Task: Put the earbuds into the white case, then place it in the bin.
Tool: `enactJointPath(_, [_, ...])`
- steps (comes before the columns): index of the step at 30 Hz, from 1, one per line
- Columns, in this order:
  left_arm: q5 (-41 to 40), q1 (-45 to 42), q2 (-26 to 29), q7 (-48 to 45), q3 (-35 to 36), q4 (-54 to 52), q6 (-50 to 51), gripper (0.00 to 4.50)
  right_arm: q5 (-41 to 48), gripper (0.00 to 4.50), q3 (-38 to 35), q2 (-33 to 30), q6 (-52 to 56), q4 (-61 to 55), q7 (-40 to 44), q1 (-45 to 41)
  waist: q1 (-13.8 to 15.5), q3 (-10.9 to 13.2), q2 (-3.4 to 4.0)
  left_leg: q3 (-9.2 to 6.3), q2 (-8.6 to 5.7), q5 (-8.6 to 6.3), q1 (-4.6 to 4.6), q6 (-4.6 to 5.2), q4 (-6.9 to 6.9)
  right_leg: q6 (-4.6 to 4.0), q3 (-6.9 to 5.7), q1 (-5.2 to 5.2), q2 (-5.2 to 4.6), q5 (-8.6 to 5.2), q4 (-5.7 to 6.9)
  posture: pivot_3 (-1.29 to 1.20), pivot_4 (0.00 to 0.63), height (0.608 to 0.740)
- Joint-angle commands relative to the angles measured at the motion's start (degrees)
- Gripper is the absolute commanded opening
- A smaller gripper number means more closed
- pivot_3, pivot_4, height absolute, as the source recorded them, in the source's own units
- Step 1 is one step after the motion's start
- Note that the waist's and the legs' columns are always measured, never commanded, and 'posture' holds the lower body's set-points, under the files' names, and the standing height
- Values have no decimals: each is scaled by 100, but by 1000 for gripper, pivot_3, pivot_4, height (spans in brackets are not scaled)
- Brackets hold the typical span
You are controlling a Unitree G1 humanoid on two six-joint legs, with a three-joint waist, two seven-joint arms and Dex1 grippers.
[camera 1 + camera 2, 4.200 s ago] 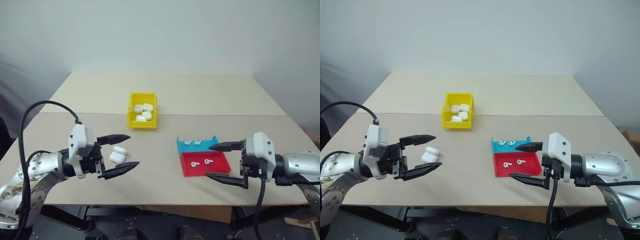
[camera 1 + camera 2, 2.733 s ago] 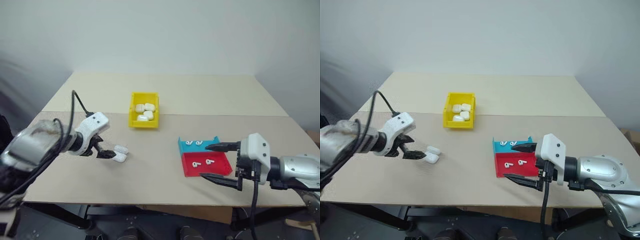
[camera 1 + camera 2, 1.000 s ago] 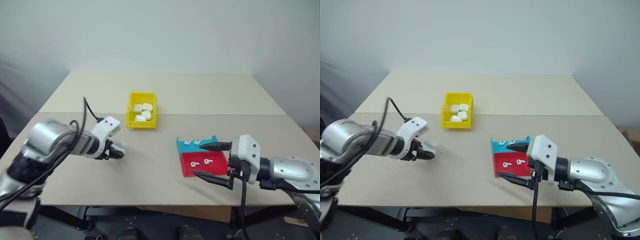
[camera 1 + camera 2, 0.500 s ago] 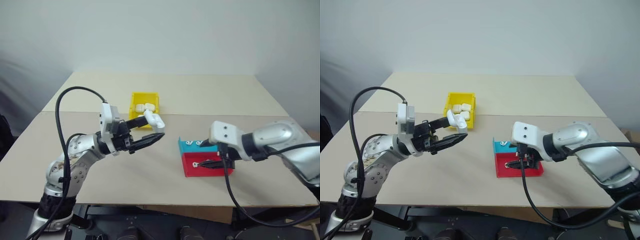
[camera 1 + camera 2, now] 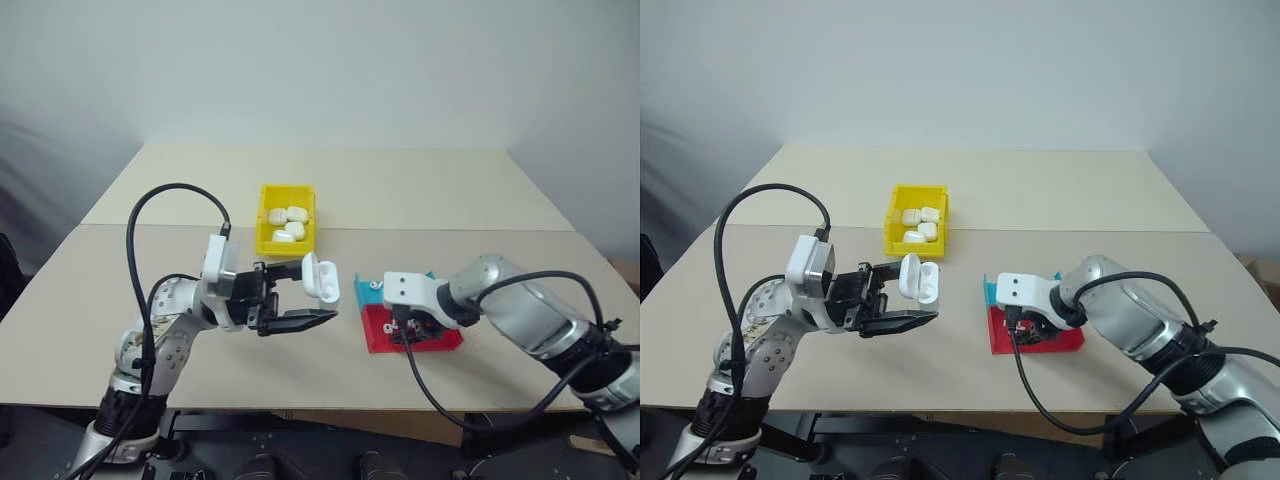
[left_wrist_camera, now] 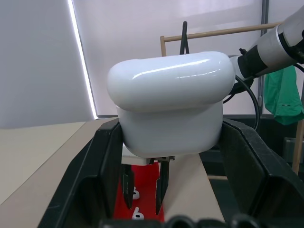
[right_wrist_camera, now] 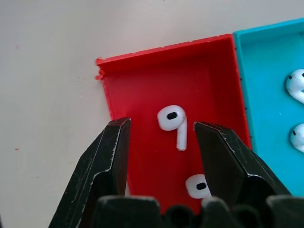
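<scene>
Since half a second ago the left gripper (image 5: 305, 300) has swung further toward the trays, carrying the white case (image 5: 321, 277) with it; the right gripper (image 7: 164, 142) has dropped into the red tray (image 7: 142, 80), jaws narrowed from the wide spread seen a second back.

Left gripper – clamped shut on the white case, lid flipped up; the case sits between its fingers near the tips, lifted off the table (image 5: 200, 190). The bin (image 5: 287, 243) stands beyond the gripper, holding other white cases (image 5: 285, 222).

Right gripper – jaws partly open, pointing down over the red tray, holding nothing. One of the earbuds (image 7: 173, 121) lies between the two fingertips, not gripped; a second earbud (image 7: 197, 185) lies in the same tray, nearer the gripper's base. The teal tray (image 7: 270, 85) just beside the red one holds two more earbuds (image 7: 297, 88).
</scene>
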Motion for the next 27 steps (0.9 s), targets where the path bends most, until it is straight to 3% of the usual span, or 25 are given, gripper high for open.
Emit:
enactJointPath(1, [5, 101, 25, 24, 109, -292, -120, 2764, -252, 2592, -12, 97, -248, 130, 98, -105, -10, 0, 0, 0, 0, 0, 0, 0, 0, 0, 0, 0, 0, 0, 0, 0, 150, 740])
enactJointPath(14, [58, 220, 11, 167, 149, -451, -107, 2764, -691, 2592, 9, 350, -739, 472, 459, 114, -6, 0, 1, 0, 3, 0, 1, 0, -1, -1, 0, -1, 4, 0, 1, 0, 150, 740])
enactJointPath(17, [54, 210, 11, 190, 155, -458, -91, 2764, -770, 1963, 4, 364, -749, 495, 503, 148, -2, 0, 0, 0, 4, 0, 3, 0, -1, -1, 0, 0, 4, 0, 2, 0, 150, 740])
enactJointPath(21, [66, 206, 10, 211, 149, -453, -93, 2764, -796, 640, -97, 425, -726, 475, 504, 207, -6, -1, 1, 0, 4, 0, 7, 0, -1, -2, 0, 2, 5, -1, 2, 0, 150, 740])
enactJointPath(27, [21, 176, 40, 193, 151, -459, -54, 2764, -583, 614, -575, 341, -458, 82, 473, 346, 1, -1, 1, 0, 5, 0, 6, 0, -1, -11, 0, 2, 5, -5, 3, 0, 150, 740])
